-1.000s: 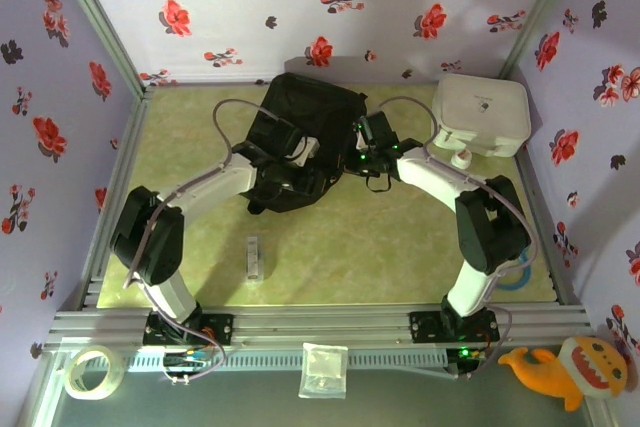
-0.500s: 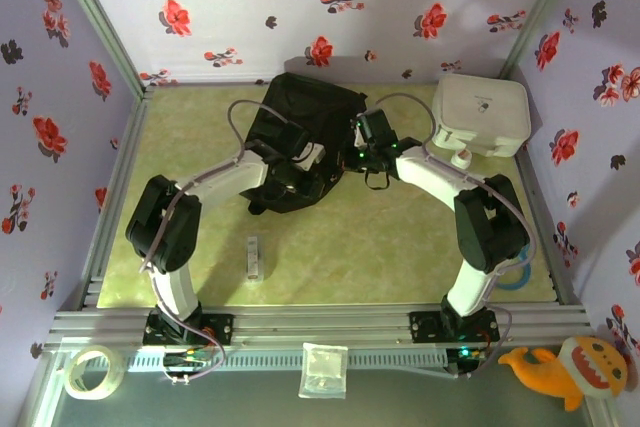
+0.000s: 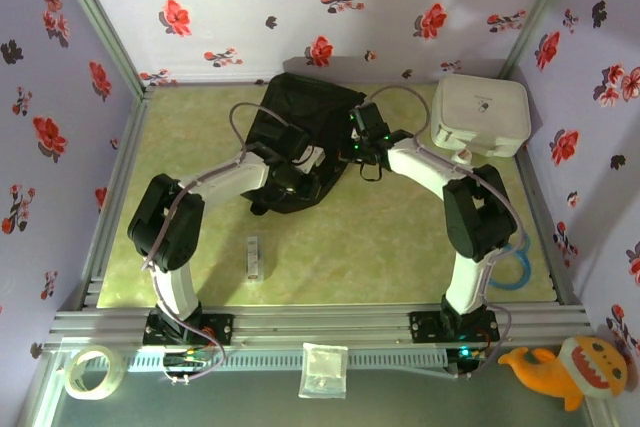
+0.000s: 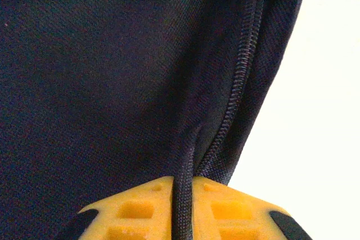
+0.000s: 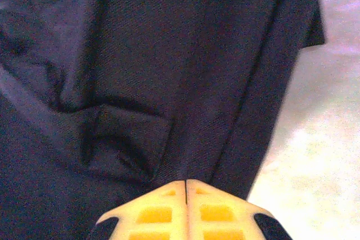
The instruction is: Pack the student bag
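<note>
- Student bag (image 3: pixel 305 132) lies at the far middle of the worktop (image 3: pixel 400 247). A small grey item (image 3: pixel 253 257) lies outside it, so packing is judged unfinished.
- Left tool (image 4: pixel 181 195) is clamped on the bag's black cord. Its wrist view adds the zip (image 4: pixel 239 82), meshed where visible.
- Right tool (image 5: pixel 185 189) is closed with its tips against the fabric. Whether it pinches any cannot be told.

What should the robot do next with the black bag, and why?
Probably ease the left tool back a little, tightening the black strip it is shut on. The zip beside it looks closed, and the student bag needs opening before packing.
</note>
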Controlling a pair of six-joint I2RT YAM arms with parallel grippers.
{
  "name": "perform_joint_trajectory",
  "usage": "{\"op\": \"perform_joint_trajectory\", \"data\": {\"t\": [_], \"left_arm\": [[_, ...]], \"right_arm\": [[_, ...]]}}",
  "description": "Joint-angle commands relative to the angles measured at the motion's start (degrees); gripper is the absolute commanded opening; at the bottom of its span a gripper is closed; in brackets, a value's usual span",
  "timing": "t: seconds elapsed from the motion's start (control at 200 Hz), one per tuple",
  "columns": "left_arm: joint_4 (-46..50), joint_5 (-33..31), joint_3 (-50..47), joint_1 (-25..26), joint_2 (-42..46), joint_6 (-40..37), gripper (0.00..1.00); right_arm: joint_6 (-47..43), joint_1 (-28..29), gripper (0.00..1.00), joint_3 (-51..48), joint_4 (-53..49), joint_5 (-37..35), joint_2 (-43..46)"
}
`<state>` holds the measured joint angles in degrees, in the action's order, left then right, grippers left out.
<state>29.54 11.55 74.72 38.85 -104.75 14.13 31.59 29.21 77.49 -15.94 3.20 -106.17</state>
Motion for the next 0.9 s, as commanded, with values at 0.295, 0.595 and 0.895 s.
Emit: {"op": "perform_joint_trajectory", "data": {"t": [0.295,0.595,0.895], "left_arm": [[3.75,3.07,-0.67,0.46,1.45,0.3,0.2],[2.8,-1.8,0.16,-1.66,11.0,4.9,0.49],[1.32,-9.03,-0.33,-5.25,14.76,11.38,0.64]], "right_arm": [[4.31,-1.44,0.16,2.22,-2.63,-3.35,1.05],[16.32,-1.44,0.66,-11.55,7.91,9.22,9.2],[17.27,0.05,0.55,-10.34,9.74,16.1,2.69]]}}
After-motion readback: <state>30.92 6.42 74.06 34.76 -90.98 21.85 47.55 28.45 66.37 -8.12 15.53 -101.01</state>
